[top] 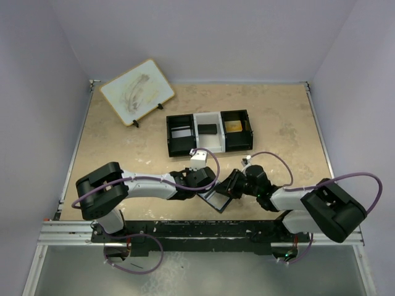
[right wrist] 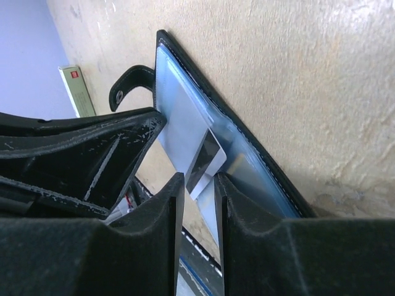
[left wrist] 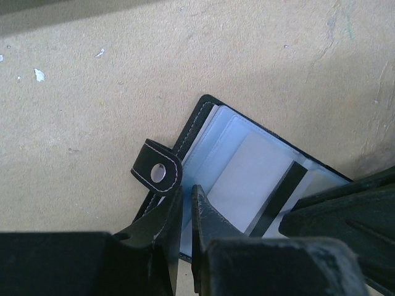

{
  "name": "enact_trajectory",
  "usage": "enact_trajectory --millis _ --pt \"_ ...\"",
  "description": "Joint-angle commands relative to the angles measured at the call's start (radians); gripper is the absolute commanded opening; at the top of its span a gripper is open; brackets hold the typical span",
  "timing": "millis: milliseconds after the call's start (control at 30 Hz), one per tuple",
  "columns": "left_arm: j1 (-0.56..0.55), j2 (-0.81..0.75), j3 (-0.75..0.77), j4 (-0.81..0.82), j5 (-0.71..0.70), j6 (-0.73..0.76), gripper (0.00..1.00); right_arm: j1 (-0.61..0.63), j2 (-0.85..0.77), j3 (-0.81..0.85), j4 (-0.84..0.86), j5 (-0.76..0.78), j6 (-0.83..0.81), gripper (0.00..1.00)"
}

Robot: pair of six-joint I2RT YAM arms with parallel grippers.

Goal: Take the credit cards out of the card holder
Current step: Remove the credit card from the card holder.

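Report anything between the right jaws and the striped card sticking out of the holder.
Nothing visible. The card juts from the open card holder straight toward the right gripper, jaws parted; the left gripper holds the card holder's edge.

Card holder (left wrist: 228, 166) partly behind left pincer (left wrist: 186, 192)

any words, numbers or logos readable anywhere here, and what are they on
No text can be read in any view.
Pale strip with a red mark: print too small and blurred to read.
Credit card: pale face and dark stripe, no print showing.
Card holder: stitching and a snap stud, no lettering.
White board: grey scribble only, no letters.
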Motion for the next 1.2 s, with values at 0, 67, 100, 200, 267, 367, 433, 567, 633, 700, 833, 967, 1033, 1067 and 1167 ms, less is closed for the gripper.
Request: enact_trajectory --millis 0,67,100,200,267,367,433,567,633,700,833,967,1033,1067,1167 --pt "0.002 -0.009 -0.024 -0.012 0.049 0.006 0.08 0.004 0.073 0.012 0.046 0.041 0.014 0.30" --pt "0.002 -0.010 -0.024 -0.011 0.050 0.006 0.08 0.005 0.085 0.010 0.075 0.055 0.022 0.27" --pt "0.002 -0.011 -0.025 -0.012 0.050 0.006 0.07 0.004 0.082 0.011 0.077 0.064 0.023 0.26" --pt "0.002 -0.018 -0.026 -0.021 0.041 0.000 0.07 0.006 0.058 0.032 0.038 0.092 0.017 0.16" --pt "0.002 -0.026 -0.028 -0.028 0.031 -0.005 0.07 0.006 0.031 0.038 0.015 0.103 0.010 0.08" --pt "0.003 -0.039 -0.031 -0.035 0.015 -0.007 0.06 0.005 -0.023 0.041 -0.044 0.122 -0.005 0.02" --pt "0.002 -0.045 -0.031 -0.041 0.004 -0.009 0.05 0.005 -0.053 0.036 -0.100 0.110 -0.012 0.00" --pt "0.002 -0.057 -0.034 -0.045 -0.010 -0.015 0.05 0.006 -0.101 0.021 -0.135 0.051 -0.015 0.00" --pt "0.002 -0.060 -0.035 -0.047 -0.018 -0.017 0.04 0.006 -0.117 0.025 -0.163 0.030 -0.025 0.00" --pt "0.002 -0.062 -0.032 -0.054 -0.024 -0.020 0.04 0.003 -0.131 0.023 -0.174 0.017 -0.026 0.00" --pt "0.002 -0.067 -0.034 -0.061 -0.032 -0.026 0.04 0.003 -0.147 0.018 -0.206 0.012 -0.050 0.00" --pt "0.002 -0.083 -0.036 -0.073 -0.039 -0.029 0.04 0.002 -0.151 0.017 -0.231 0.005 -0.078 0.00" --pt "0.002 -0.098 -0.036 -0.077 -0.046 -0.032 0.04 0.000 -0.151 0.016 -0.243 0.009 -0.089 0.00" --pt "0.002 -0.107 -0.036 -0.078 -0.047 -0.032 0.05 -0.005 -0.151 0.016 -0.244 0.005 -0.098 0.00" --pt "0.002 -0.147 -0.016 -0.072 -0.038 -0.019 0.06 -0.025 -0.150 0.028 -0.272 -0.002 -0.133 0.00"
